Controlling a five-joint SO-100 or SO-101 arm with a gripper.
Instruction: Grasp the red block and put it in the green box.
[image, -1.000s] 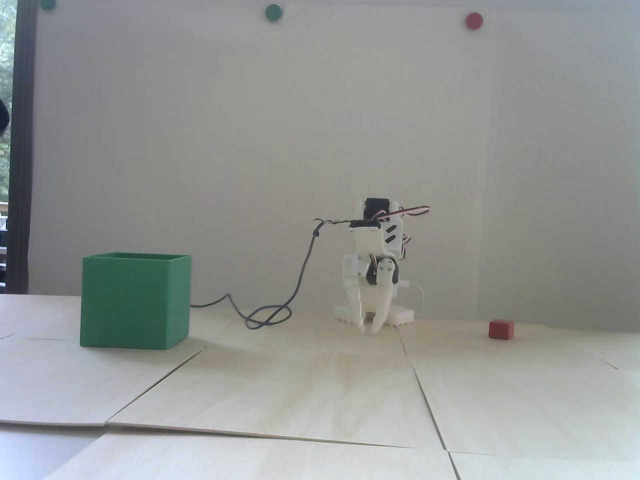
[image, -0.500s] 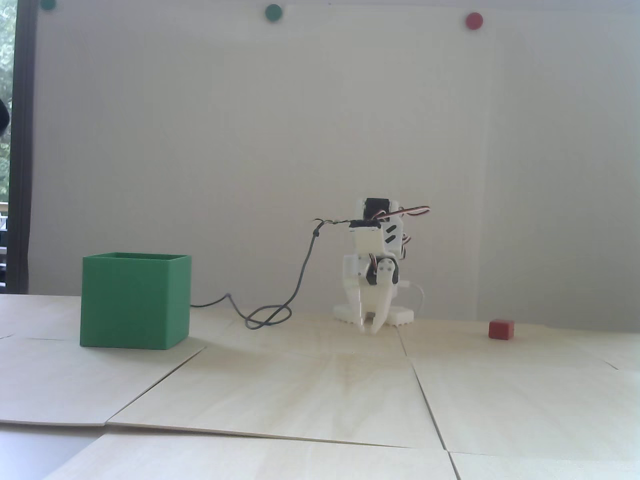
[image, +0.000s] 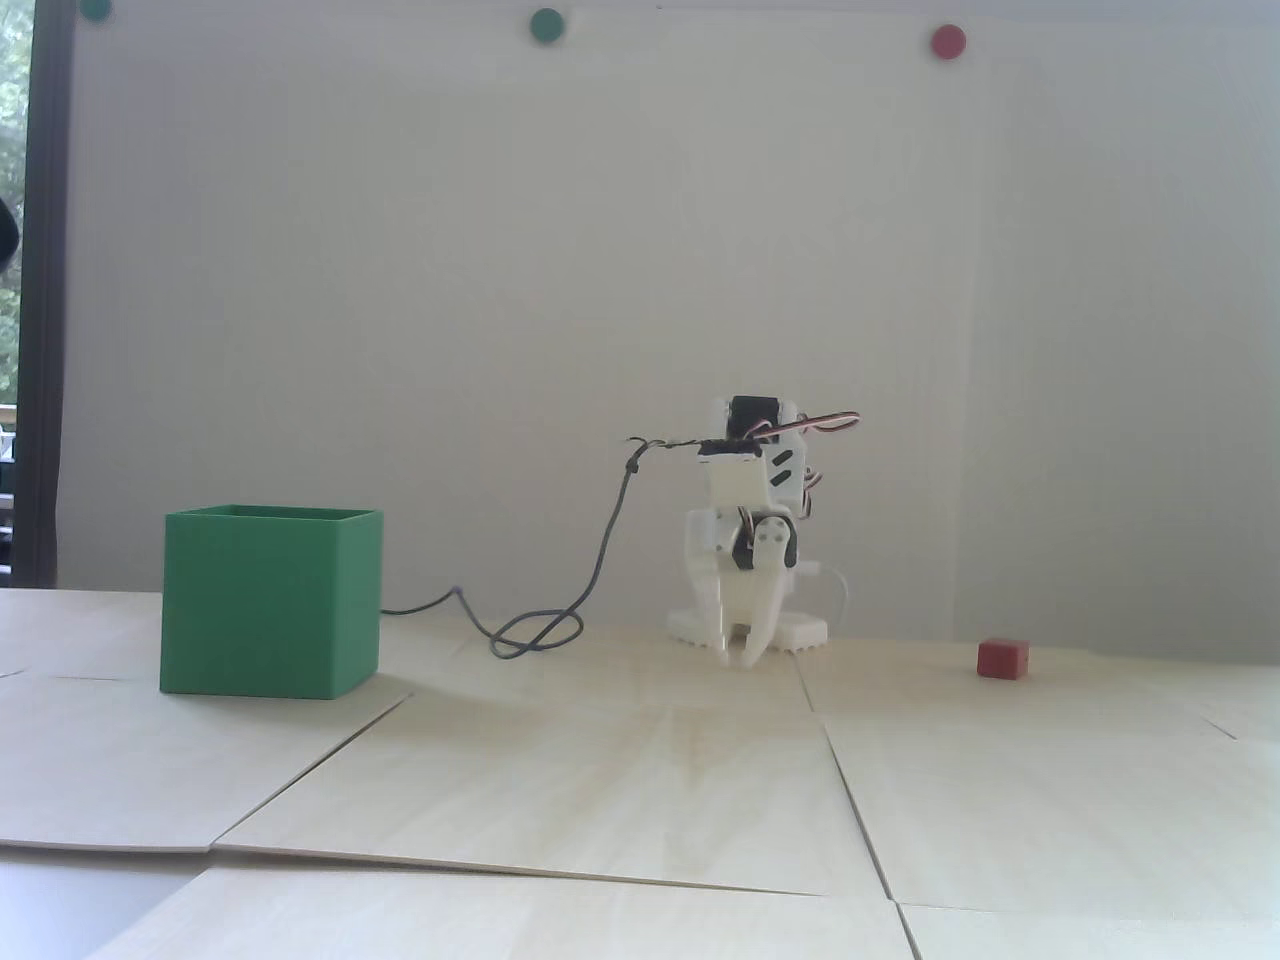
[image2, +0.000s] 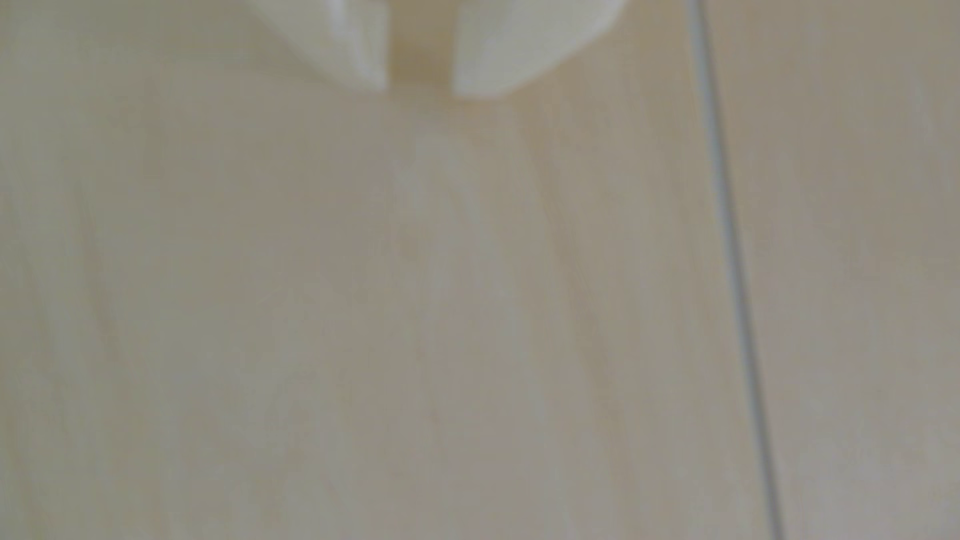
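- Change since the earlier frames: none visible; arm, block and box keep the same places in the fixed view.
- The red block (image: 1003, 659) rests on the pale wooden bench (image: 640, 780), toward its right edge and near the back, well apart from the arm.
- The green box (image: 270, 600), open at the top, stands upright toward the bench's left edge, far from the block.
- The gripper (image: 744, 658) hangs fingers-down just above the bench at mid-width, between box and block; its jaws stand slightly parted with nothing between them.
- In the wrist view the gripper (image2: 421, 91) enters from the top edge, blurred, over bare wood; a narrow gap shows between the fingertips (image2: 363, 57).
- A dark cable (image: 600, 545) drops from the white arm (image: 750, 500) and loops on the bench toward the box.
- Bench surface: light wood panels with visible seams (image2: 732, 270).
- Room: plain white wall (image: 500, 300) bearing two green dots (image: 547, 25) and one red dot (image: 948, 41); a dark window frame (image: 45, 300) at far left.
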